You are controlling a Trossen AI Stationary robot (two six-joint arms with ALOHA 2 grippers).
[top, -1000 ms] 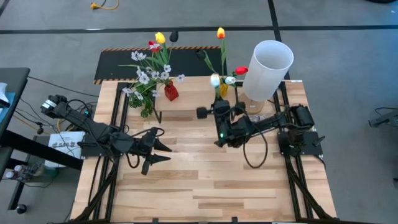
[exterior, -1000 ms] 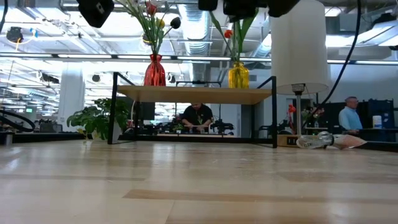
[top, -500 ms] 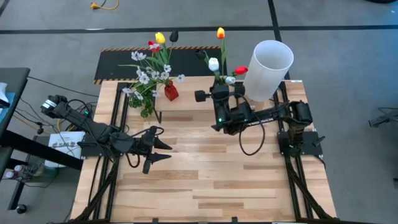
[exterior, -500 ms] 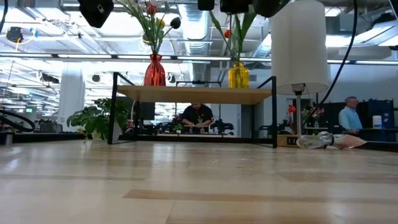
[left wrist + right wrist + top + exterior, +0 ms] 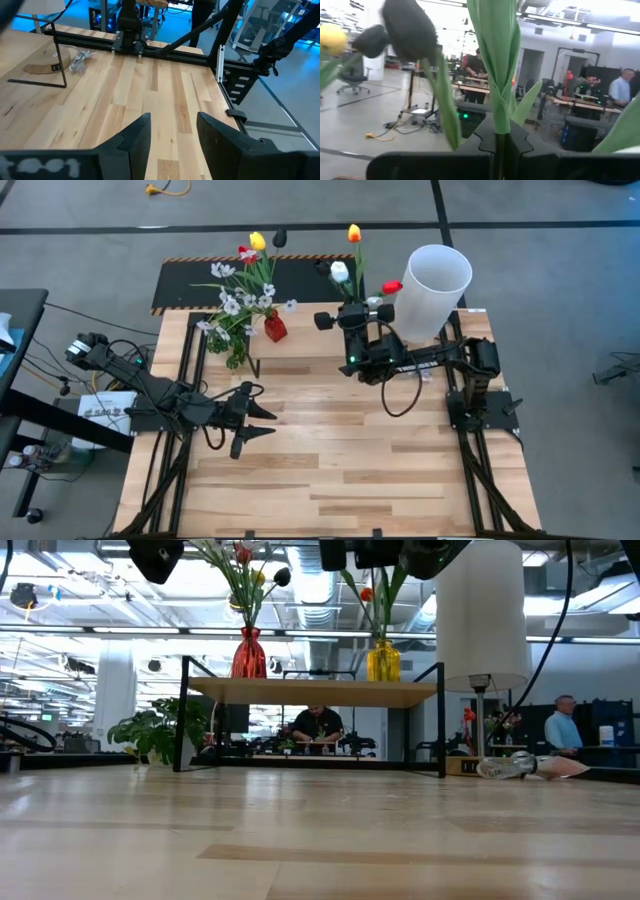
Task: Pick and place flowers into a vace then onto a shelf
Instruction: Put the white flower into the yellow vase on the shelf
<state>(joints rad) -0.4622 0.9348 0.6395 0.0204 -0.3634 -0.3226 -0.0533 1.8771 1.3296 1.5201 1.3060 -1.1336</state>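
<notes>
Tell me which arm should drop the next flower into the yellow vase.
Right. Its end effector is shut on a green stem and hovers over the yellow vase on the shelf. The left end effector is open and empty, well above the table's left part.

This is a robotics lab set in a large open-plan office — exposed ceiling pipes and long strip lights run overhead, and the floor is grey concrete marked with dark tape lines. Beyond the wooden bench, a person works at a desk crowded with equipment, and another person stands off to the side — more workstations, an office chair and loose cables fill the room behind.
</notes>
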